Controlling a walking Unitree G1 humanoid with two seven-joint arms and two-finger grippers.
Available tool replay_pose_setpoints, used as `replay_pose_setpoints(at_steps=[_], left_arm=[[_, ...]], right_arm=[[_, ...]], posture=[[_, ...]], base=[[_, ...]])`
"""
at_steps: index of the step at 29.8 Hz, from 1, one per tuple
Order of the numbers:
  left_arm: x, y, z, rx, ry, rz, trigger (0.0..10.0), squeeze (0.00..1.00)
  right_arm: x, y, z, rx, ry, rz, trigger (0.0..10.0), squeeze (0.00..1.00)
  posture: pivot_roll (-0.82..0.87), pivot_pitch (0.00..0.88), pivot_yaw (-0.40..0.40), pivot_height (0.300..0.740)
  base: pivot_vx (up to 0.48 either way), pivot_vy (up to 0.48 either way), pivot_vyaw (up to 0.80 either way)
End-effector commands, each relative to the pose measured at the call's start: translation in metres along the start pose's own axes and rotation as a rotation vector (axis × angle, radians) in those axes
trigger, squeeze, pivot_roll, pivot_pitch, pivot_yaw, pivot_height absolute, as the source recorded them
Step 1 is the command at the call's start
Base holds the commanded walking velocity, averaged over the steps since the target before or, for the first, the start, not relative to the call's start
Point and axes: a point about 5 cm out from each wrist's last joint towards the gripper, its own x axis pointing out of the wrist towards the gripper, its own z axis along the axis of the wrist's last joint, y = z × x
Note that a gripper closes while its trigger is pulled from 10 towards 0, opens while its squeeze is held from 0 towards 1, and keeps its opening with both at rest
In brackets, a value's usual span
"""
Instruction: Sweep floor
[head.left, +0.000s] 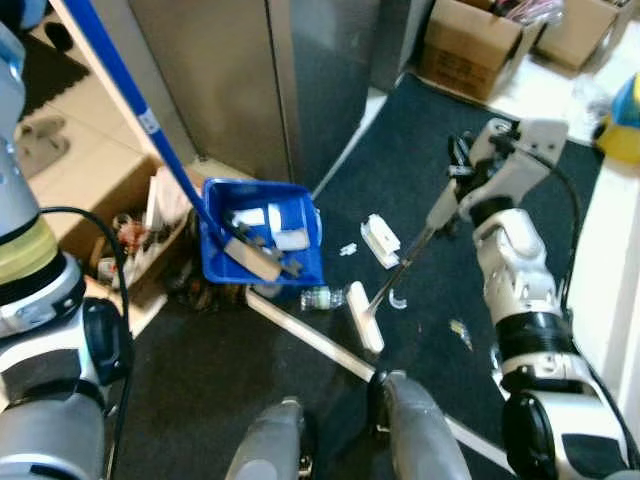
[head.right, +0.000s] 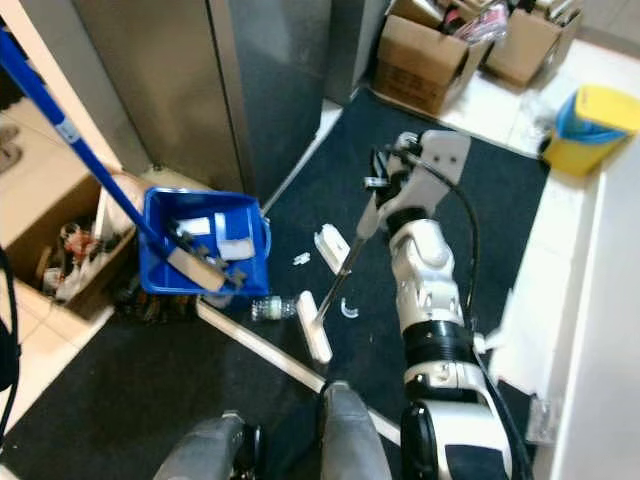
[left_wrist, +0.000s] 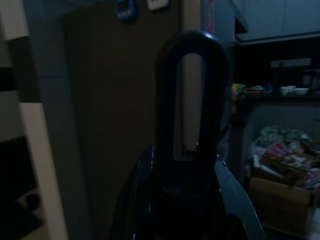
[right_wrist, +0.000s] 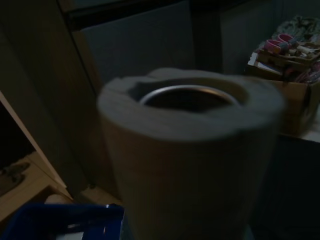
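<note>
My right gripper (head.left: 458, 172) is shut on the thin handle of a broom (head.left: 404, 262). Its white brush head (head.left: 365, 317) rests on the dark carpet. A blue dustpan (head.left: 212, 262) stands to the left of it on a long blue handle (head.left: 130, 98) that rises toward my left arm. In the left wrist view my left gripper (left_wrist: 186, 200) is closed around that handle's looped end (left_wrist: 192, 95). White scraps lie in the pan. On the carpet lie a white box piece (head.left: 380, 241), a plastic bottle (head.left: 319, 297) and small bits (head.left: 397, 300).
A white floor strip (head.left: 310, 340) runs diagonally past my legs (head.left: 405, 430). A steel cabinet (head.left: 250, 80) stands behind the dustpan, and a cluttered box (head.left: 128, 232) to its left. Cardboard boxes (head.left: 470, 50) and a yellow bin (head.left: 622, 125) sit at the back right.
</note>
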Motion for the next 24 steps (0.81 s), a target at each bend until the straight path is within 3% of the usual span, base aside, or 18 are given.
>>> replay_pose_setpoints(at_steps=[1, 10, 24], left_arm=[[-0.0032, 0.0042, 0.0121, 0.03, -0.06, 0.016, 10.0, 0.0], [-0.0041, 0.0044, 0.0104, 0.044, -0.046, 0.014, 10.0, 0.0], [-0.0055, -0.0031, 0.0091, 0.189, -0.038, -0.069, 10.0, 0.0]], right_arm=[[0.0007, 0.0021, 0.0024, -0.001, -0.019, 0.006, 10.0, 0.0], [0.0004, 0.0022, 0.0017, -0.001, -0.018, 0.006, 10.0, 0.0], [-0.0018, 0.0008, -0.001, -0.001, -0.012, -0.002, 10.0, 0.0]], posture=[[0.06, 0.072, -0.005, 0.74], [0.06, 0.074, -0.004, 0.74], [0.07, 0.08, -0.001, 0.74]], base=[[0.472, 0.0, 0.0], [0.421, 0.0, 0.0], [0.0, 0.0, 0.0]])
